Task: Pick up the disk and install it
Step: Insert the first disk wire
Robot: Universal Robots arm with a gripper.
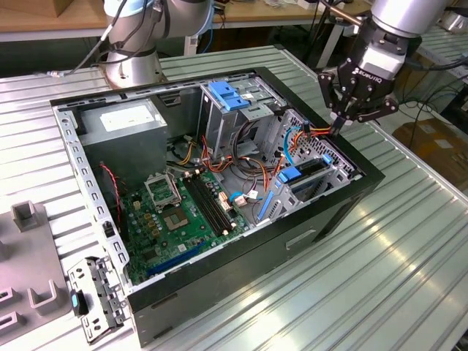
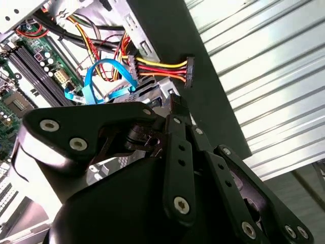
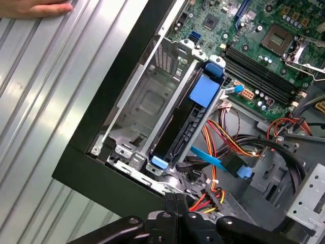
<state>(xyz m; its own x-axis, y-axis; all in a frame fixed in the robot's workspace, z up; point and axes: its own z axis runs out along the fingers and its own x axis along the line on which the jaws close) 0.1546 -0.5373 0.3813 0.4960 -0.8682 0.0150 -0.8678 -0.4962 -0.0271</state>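
Note:
The disk (image 3: 184,127) stands on edge in a bay of the metal drive cage (image 3: 144,101) at the open computer case's corner. I see its dark side and its blue rail and clips. In the exterior view the disk (image 1: 307,170) sits in the cage on that view's right. My gripper (image 1: 338,126) hovers just above the case's rim beside this cage, shut with nothing between its fingers. In both wrist views the gripper (image 2: 175,101) (image 3: 175,201) points down next to a bundle of yellow, red and black power wires (image 2: 167,68).
The case holds a green motherboard (image 1: 183,212), a grey box with a white sticker (image 1: 121,121) and a blue bracket (image 1: 230,95) atop a second cage. A person's hand (image 3: 35,7) rests on the ribbed metal table. Grey fixtures (image 1: 29,216) lie at the exterior view's left.

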